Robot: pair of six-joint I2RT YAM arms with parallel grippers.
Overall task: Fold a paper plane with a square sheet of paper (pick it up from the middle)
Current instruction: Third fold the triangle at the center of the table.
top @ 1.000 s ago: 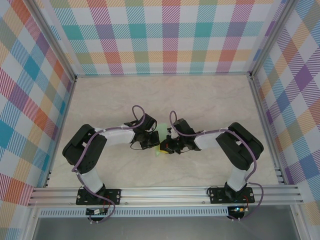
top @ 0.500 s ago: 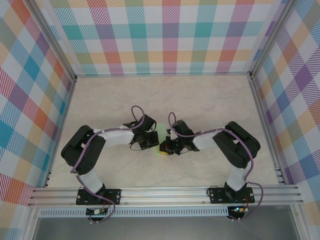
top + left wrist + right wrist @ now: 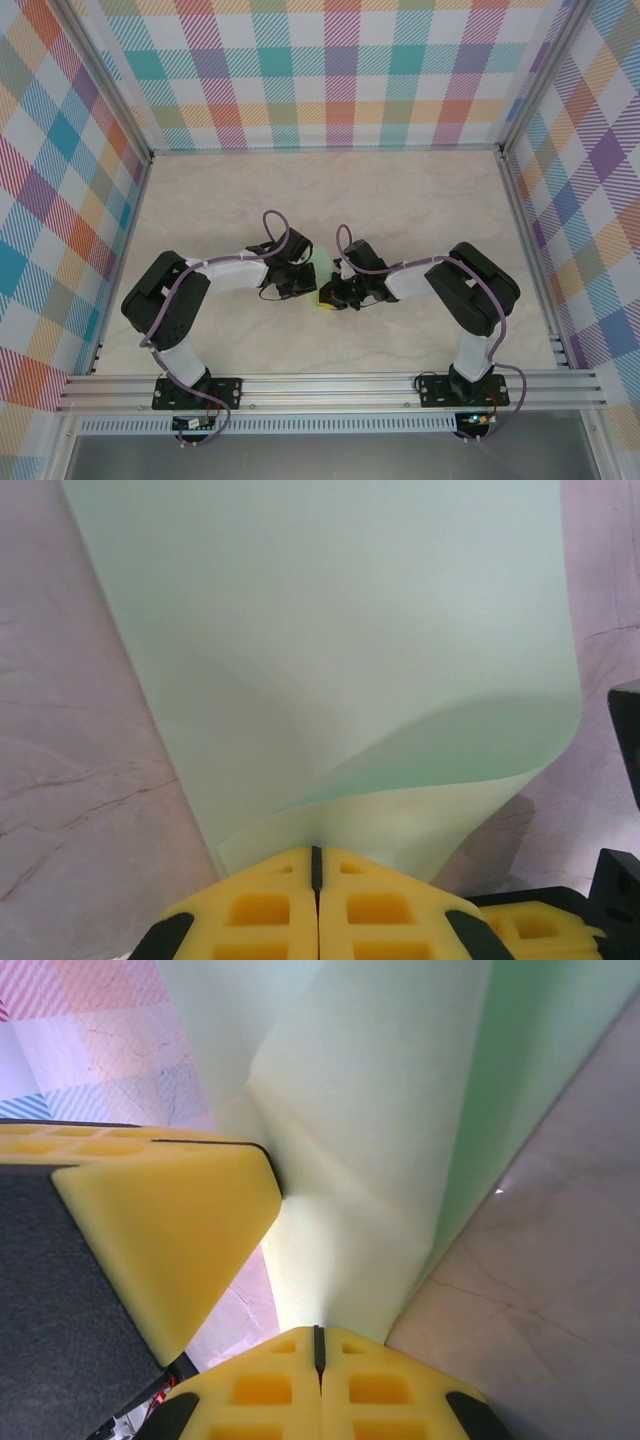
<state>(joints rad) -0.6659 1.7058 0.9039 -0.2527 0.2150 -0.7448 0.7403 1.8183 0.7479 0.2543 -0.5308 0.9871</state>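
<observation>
Here the left gripper (image 3: 316,855) pinches the curling edge of the square sheet of paper (image 3: 330,650), central on the table (image 3: 420,200); the right gripper (image 3: 318,1332) pinches it alongside; likely the first fold; next, edges must meet squarely before creasing.

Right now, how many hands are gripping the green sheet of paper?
2. The left hand is shut on the square sheet of paper at its curled edge; the right hand pinches it close beside.
</observation>
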